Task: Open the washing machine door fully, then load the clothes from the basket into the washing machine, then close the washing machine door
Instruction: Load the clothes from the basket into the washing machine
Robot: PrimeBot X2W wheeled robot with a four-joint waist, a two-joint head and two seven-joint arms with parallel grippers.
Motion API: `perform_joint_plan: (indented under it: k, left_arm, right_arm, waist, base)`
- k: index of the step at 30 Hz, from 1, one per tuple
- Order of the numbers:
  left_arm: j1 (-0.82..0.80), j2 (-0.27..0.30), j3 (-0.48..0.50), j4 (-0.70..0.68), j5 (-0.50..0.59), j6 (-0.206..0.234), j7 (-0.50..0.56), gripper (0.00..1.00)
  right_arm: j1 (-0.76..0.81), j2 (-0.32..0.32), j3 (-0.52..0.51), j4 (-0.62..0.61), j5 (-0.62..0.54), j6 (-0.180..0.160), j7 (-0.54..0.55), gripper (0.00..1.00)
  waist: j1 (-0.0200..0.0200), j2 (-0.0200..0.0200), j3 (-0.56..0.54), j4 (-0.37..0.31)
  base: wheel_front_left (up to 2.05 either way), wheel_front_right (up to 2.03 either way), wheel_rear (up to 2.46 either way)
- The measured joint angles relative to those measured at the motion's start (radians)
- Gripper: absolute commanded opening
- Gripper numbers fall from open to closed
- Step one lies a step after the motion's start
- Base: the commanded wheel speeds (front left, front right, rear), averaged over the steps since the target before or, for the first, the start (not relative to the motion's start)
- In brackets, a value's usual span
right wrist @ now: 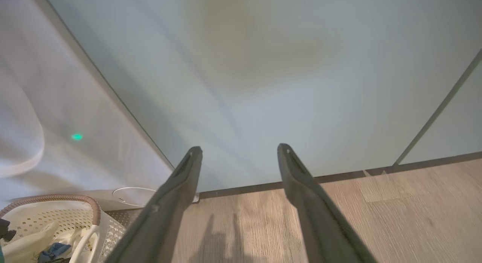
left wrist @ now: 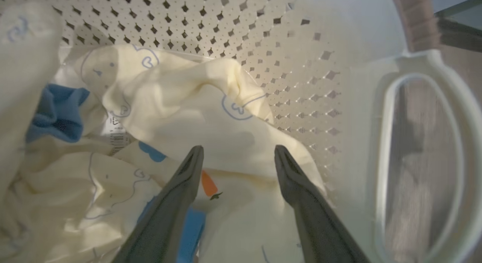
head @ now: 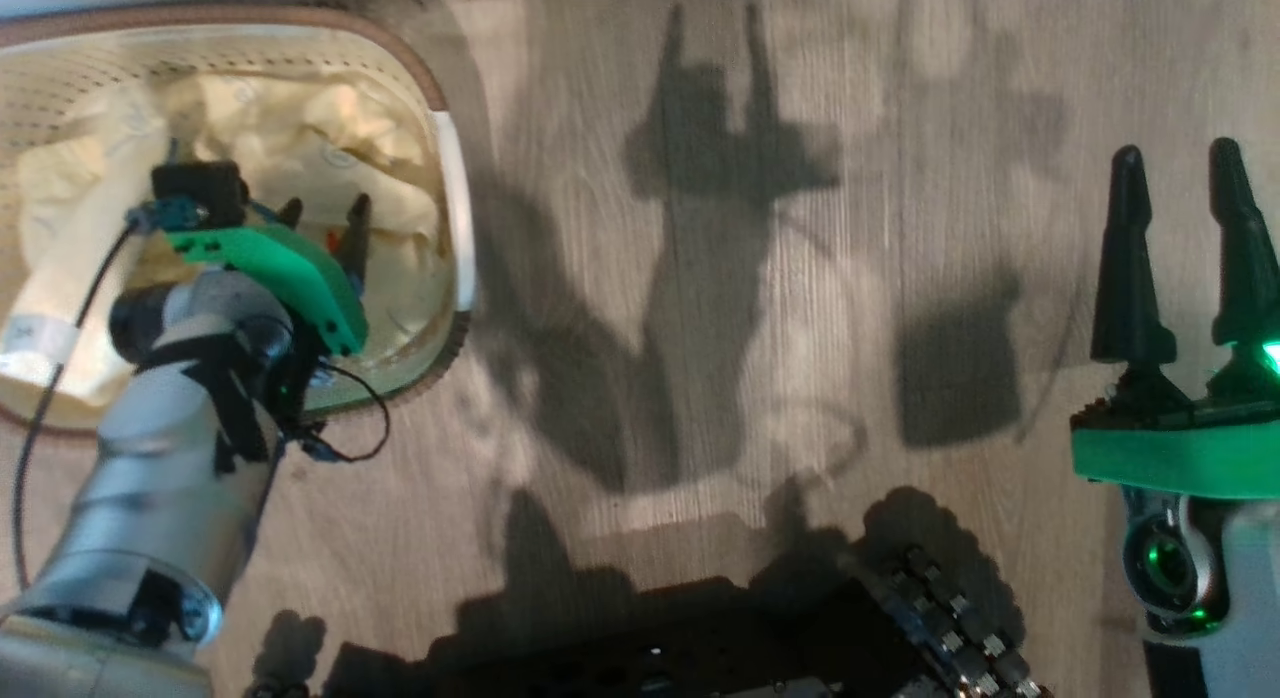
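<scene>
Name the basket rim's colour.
The rim of the cream perforated plastic basket is brown, best seen in the head view.

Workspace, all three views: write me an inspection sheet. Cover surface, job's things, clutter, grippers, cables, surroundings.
Surface: wood-look floor, crossed by shadows of the arms.
Job's things: basket stands on the floor at the robot's left; clothes lie crumpled inside, a blue patch among them.
Clutter: nothing seen.
Grippers: left gripper open, down in the basket, fingertips close over the clothes, gripping nothing; right gripper open, empty, above the floor.
Cables: black cable loops off the left wrist, beside the basket's rim.
Surroundings: pale green cabinet doors meet the floor ahead; the robot's dark base at the near edge.
</scene>
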Motion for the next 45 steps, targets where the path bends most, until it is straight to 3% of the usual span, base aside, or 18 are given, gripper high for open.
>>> perform_joint_plan:
  k: [12,13,14,15,16,23,37,41,45]
  left_arm:
    - [-0.075,0.037,-0.04,0.124,-0.056,0.0,0.047,1.0]
    - [-0.078,0.039,-0.042,0.132,-0.056,0.0,0.047,0.9]
    - [-0.08,0.04,-0.043,0.141,-0.059,0.0,0.05,0.68]
    - [-0.082,0.041,-0.047,0.151,-0.065,0.0,0.056,0.42]
    - [-0.082,0.041,-0.047,0.151,-0.065,0.0,0.056,0.0]
    - [-0.097,0.039,-0.062,0.186,-0.066,0.0,0.053,0.0]
    - [-0.093,0.037,-0.113,0.189,-0.028,0.01,-0.115,0.0]
    - [-0.082,0.04,-0.111,0.14,-0.014,0.029,-0.134,0.0]
    - [-0.022,0.047,-0.081,-0.023,0.018,0.074,-0.135,0.0]
  right_arm:
    - [-0.01,0.0,0.019,-0.014,0.024,0.0,0.0,1.0]
    - [-0.01,0.0,0.019,-0.017,0.025,0.0,0.0,1.0]
    - [-0.01,0.0,0.02,-0.018,0.026,0.0,0.0,1.0]
    - [-0.01,0.0,0.02,-0.02,0.026,0.0,0.0,1.0]
    - [-0.01,0.0,0.02,-0.02,0.026,0.0,0.0,1.0]
    - [-0.01,0.0,0.013,-0.026,0.026,0.0,0.0,1.0]
    - [-0.009,0.0,-0.02,-0.024,0.022,0.0,0.0,1.0]
    - [-0.008,0.0,-0.03,-0.023,0.006,0.0,0.0,1.0]
    - [-0.001,0.0,-0.05,-0.015,-0.017,0.0,0.0,1.0]
  waist:
    - [-0.0002,0.0001,0.056,-0.057]
    - [-0.0002,0.0,0.058,-0.059]
    - [-0.0001,0.0,0.06,-0.061]
    - [-0.0001,0.0,0.061,-0.063]
    - [-0.0001,0.0,0.061,-0.063]
    - [-0.0001,0.0,0.058,-0.061]
    - [-0.0003,0.0001,-0.008,0.0]
    - [-0.0002,0.0001,-0.034,0.022]
    - [-0.0002,0.0001,-0.07,0.048]
  base:
    - [0.0,0.0,0.0]
    - [0.0,0.0,0.0]
    - [0.0,0.0,0.0]
    - [0.0,0.0,0.0]
    - [0.0,0.0,0.0]
    - [0.0,0.0,0.0]
    - [0.0,0.0,0.0]
    - [0.0,0.0,0.0]
    - [0.0,0.0,0.0]
